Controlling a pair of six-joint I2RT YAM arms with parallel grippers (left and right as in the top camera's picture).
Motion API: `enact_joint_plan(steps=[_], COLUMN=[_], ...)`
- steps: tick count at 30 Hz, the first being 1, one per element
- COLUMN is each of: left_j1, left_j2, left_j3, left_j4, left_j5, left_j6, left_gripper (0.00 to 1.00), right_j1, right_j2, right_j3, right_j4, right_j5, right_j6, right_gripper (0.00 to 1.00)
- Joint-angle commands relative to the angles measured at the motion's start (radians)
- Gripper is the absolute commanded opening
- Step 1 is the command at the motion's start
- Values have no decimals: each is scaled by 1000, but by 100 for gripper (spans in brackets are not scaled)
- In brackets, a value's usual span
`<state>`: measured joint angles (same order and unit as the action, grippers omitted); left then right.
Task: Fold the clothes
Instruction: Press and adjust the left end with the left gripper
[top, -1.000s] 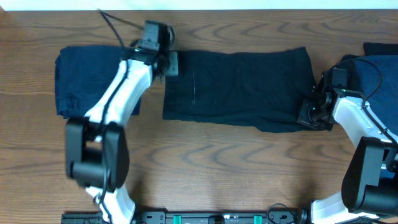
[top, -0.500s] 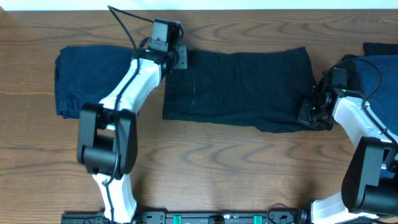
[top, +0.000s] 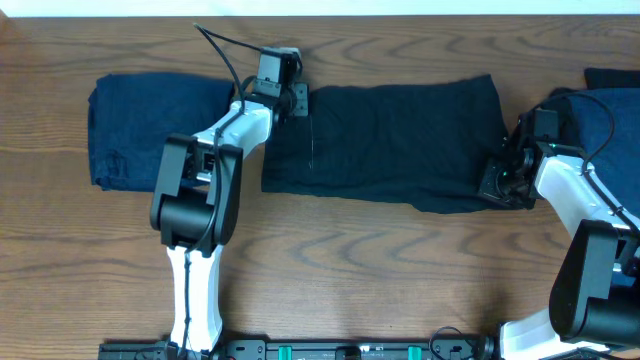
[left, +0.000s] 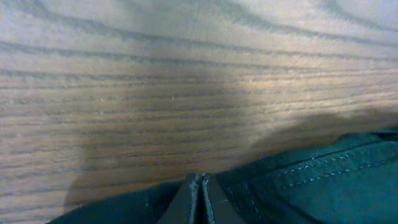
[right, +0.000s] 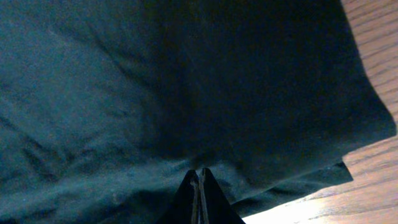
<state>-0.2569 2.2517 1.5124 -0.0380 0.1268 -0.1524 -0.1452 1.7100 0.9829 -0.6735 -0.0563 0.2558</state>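
Left tool (top: 299, 101) and right tool (top: 493, 188) apparently pinch garment (top: 385, 140).

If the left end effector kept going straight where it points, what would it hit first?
Probably the bare wooden table just past the edge of the black garment; depth is unclear.

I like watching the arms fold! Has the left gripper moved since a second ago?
Yes. The left gripper has slid sideways, away from the folded navy garment, and now sits over the far left corner of the black garment.
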Motion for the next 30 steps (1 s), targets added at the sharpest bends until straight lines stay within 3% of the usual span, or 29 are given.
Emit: enact_joint_plan(steps=[1,10,13,14,17,19,23,28,30], left_j1=[4,6,6,6,6,6,6,6,6], left_j2=[15,-193,-303,-334,-409,-435,-425,-370,-342], left_j3=[-5,24,24,24,24,24,12,-21,-22], left_j4=[-13,-19,-93,-130,-272,-376,-517,-568,-592], left_j5=[-5,-4,-5,-4,-4,-5,-5,-5,-5], left_j6=[10,22,21,21,21,21,21,21,21], left_gripper=[6,7,12,16,50,62,66,68,83], right_j1=[9,9,9,9,9,9,9,9,9], right_j2=[-10,-10,-10,-10,-10,-10,-10,-10,-10], right_j3=[19,19,19,19,19,19,19,19,19], right_j4=[0,2,3,4,6,8,10,9,8], right_j5=[-4,-4,-4,-4,-4,-4,-4,-4,-4], right_j6=[9,9,9,9,9,9,9,9,9], right_gripper=[3,3,3,4,3,3,4,4,4])
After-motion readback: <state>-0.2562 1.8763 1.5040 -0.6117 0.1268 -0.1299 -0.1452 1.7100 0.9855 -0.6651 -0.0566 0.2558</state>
